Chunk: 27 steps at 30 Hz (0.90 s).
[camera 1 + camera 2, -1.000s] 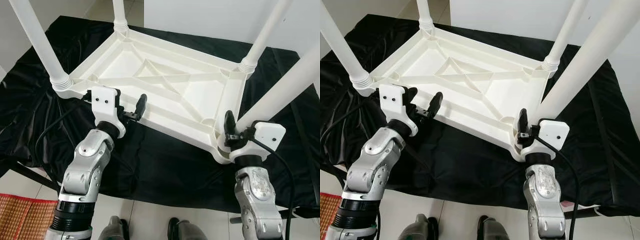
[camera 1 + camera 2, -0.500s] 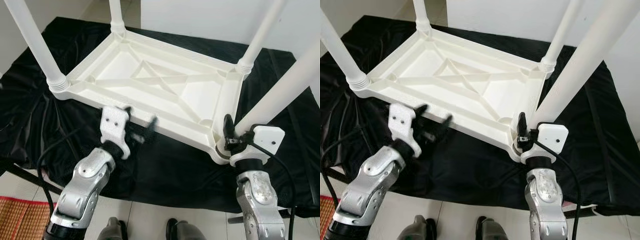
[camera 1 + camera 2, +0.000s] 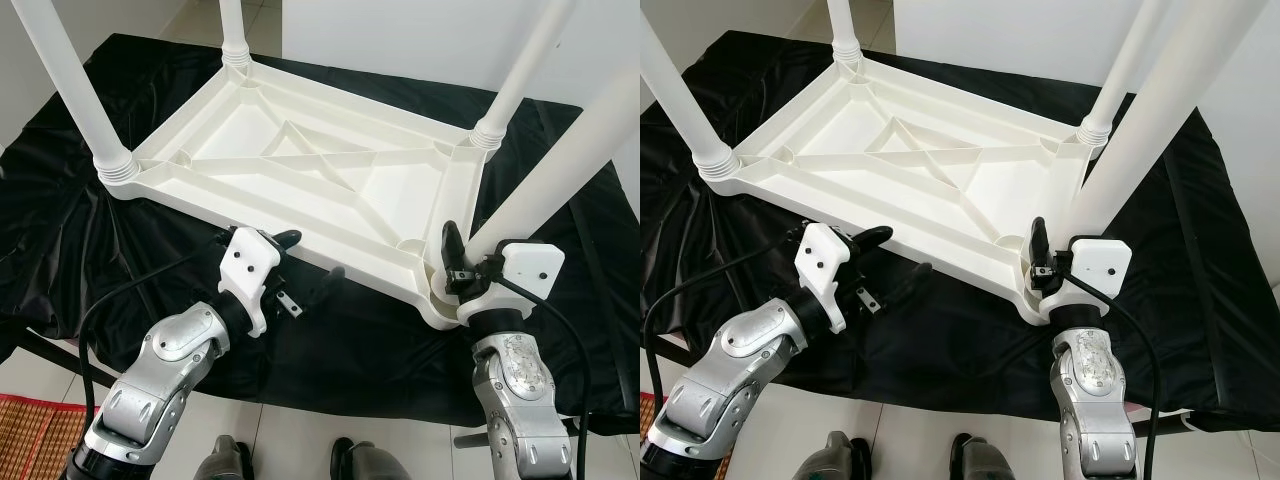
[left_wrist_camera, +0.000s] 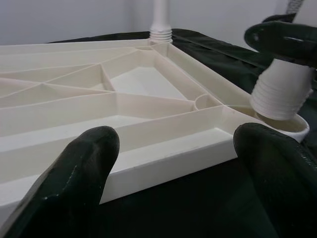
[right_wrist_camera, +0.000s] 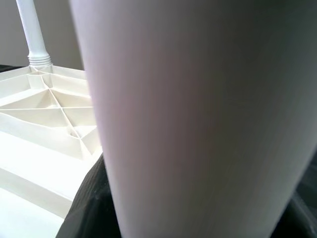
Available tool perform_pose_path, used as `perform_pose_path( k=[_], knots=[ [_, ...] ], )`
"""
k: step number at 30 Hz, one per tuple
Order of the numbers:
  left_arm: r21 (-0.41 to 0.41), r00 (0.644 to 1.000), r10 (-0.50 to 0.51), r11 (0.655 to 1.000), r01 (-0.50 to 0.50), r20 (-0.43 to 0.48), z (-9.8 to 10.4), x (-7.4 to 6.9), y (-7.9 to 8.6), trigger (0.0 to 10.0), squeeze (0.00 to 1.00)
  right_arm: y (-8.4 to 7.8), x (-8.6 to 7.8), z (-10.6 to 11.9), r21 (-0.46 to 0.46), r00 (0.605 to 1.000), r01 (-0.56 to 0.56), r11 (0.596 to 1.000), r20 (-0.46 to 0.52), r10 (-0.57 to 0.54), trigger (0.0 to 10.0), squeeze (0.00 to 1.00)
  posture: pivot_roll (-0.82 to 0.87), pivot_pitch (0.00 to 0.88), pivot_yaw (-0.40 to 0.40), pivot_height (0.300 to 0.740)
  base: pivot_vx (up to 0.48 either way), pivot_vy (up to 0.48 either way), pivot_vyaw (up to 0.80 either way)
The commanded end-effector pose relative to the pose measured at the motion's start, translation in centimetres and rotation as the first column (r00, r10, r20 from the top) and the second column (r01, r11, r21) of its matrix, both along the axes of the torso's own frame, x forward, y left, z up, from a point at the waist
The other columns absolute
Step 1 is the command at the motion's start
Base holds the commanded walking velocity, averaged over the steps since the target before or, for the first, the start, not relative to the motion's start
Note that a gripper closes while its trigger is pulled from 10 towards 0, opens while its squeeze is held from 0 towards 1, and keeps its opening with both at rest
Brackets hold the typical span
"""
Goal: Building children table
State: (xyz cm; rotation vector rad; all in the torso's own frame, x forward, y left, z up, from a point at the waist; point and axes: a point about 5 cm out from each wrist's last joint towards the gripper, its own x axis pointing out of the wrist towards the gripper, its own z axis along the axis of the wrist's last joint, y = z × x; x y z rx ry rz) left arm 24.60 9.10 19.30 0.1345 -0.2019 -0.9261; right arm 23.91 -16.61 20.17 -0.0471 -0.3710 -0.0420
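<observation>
Tabletop (image 3: 300, 150), white plastic and upside down, lies on a black cloth (image 3: 330, 330) with its legs pointing up. Right gripper (image 3: 462, 262) clamps the near-right leg (image 3: 560, 170) at its base (leg between the jaws). Left gripper (image 3: 305, 270) gapes wide, holding nothing, the tabletop's near edge just ahead.
</observation>
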Motion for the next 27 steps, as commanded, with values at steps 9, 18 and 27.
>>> perform_pose_path(
  k=[9, 18, 27],
  knots=[
    [0.097, 0.970, -0.242, 0.966, 0.241, -0.006, -0.7, -1.1, -0.8, 10.0, 0.00, -0.2, -0.8, -1.4, -0.019, 0.999, 0.004, 1.000, -0.053, -0.005, 10.0, 0.00, 0.02, 0.191, -0.051, 0.740, 0.000, 0.000, 0.00],
    [0.063, 0.971, -0.238, 0.969, 0.238, -0.010, 0.1, -0.8, -0.6, 10.0, 0.00, 0.2, -1.3, -2.2, -0.043, 0.996, -0.023, 0.999, -0.086, 0.020, 10.0, 0.00, 0.02, 0.191, -0.051, 0.740, 0.000, 0.000, 0.00],
    [0.063, 0.972, -0.236, 0.970, 0.235, -0.001, 0.1, -0.5, -0.8, 10.0, 0.00, 0.6, -1.4, -3.0, -0.083, 0.991, -0.071, 0.994, -0.115, 0.061, 10.0, 0.00, 0.02, 0.192, -0.040, 0.740, 0.000, 0.000, 0.00]
  ],
)
